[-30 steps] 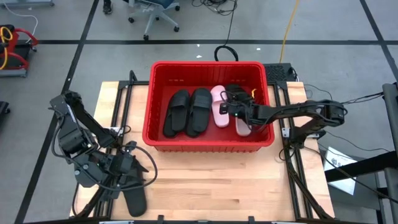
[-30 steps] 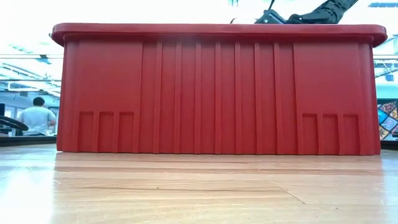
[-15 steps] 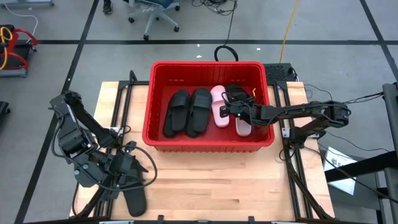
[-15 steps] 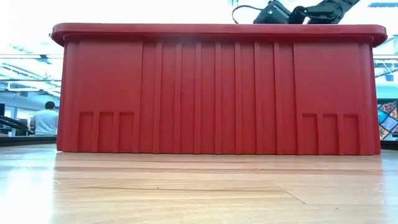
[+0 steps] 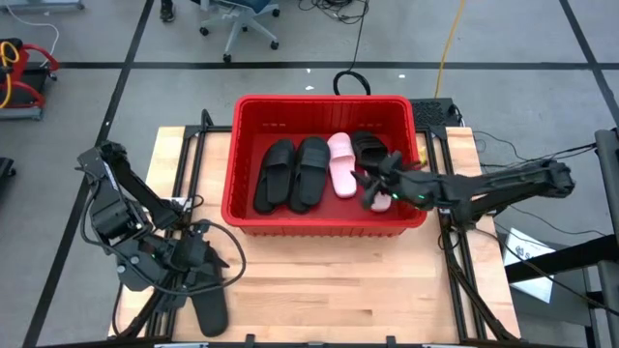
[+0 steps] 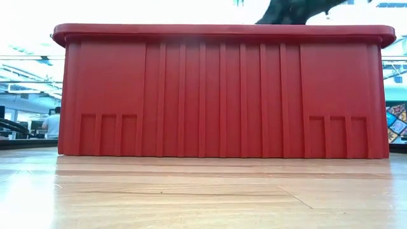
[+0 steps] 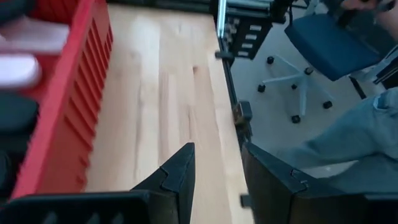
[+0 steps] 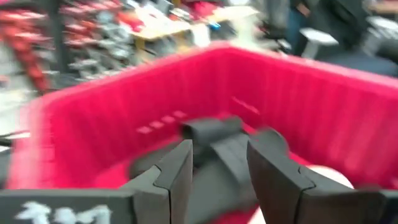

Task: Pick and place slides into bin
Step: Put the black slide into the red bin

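Note:
The red bin [image 5: 324,220] stands at the table's far middle and fills the low view [image 6: 222,95]. In it lie two black slides [image 5: 293,174], a pink slide [image 5: 341,164], a black slide [image 5: 368,147] at the far right, and a second pink slide [image 5: 380,200] partly under my right arm. My right gripper [image 5: 371,184] hangs open and empty over the bin's near right part; its wrist view [image 8: 217,165] looks at black slides [image 8: 214,140]. One black slide [image 5: 209,311] lies flat on the table at the near left. My left gripper [image 5: 198,254] is open and empty just beyond it.
Bare wooden table [image 5: 338,290] stretches from the bin to the near edge. The table's metal frame [image 7: 239,118] marks its edge. Office chairs [image 5: 237,19] stand on the floor beyond the table. A person [image 6: 52,124] shows far off in the room behind.
My right gripper has drawn back from the far right black slide in the bin, going toward the bin's near right corner, with its arm stretching out straighter. The black slide stays lying in the bin.

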{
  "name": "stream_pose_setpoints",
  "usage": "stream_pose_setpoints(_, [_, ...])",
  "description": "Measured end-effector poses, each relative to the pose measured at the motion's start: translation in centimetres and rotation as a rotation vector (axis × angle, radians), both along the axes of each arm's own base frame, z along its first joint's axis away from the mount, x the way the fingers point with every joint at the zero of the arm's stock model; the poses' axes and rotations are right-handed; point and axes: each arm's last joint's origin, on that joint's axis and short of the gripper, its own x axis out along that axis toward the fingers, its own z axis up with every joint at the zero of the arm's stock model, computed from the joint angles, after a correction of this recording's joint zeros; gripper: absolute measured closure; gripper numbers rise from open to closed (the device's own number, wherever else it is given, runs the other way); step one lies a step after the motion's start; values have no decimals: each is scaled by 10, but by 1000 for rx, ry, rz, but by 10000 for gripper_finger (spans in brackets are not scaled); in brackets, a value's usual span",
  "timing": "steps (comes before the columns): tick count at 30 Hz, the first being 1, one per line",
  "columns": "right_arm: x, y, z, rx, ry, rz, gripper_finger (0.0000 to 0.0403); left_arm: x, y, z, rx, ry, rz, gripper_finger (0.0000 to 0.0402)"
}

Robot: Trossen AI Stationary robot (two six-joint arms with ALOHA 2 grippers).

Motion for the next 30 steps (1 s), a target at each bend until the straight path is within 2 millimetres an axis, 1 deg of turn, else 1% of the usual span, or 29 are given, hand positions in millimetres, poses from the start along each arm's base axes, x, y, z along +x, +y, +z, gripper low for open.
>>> stream_pose_setpoints(2, [-7, 13, 10, -44, -35, 72, 258, -3, 0, -2, -36, 41, 22, 272])
stream_pose_setpoints(5, [-18, 29, 21, -93, -61, 194, 257, -7, -3, -6, -67, 98, 59, 272])
stream_pose_setpoints(8, [-27, 43, 27, -112, -81, 307, 260, -11, -8, -13, -88, 163, 101, 272])
stream_pose_setpoints(13, [-37, 57, 32, -131, -103, 399, 260, -17, -18, -23, -137, 267, 178, 272])
stream_pose_setpoints(17, [-41, 64, 33, -129, -112, 436, 258, -20, -30, -34, -141, 331, 242, 272])
stream_pose_setpoints(24, [-42, 68, 32, -129, -106, 460, 261, -18, -54, -54, -144, 438, 283, 272])
stream_pose_setpoints(30, [-42, 68, 32, -128, -106, 459, 257, -7, -79, -65, -222, 421, 256, 272])
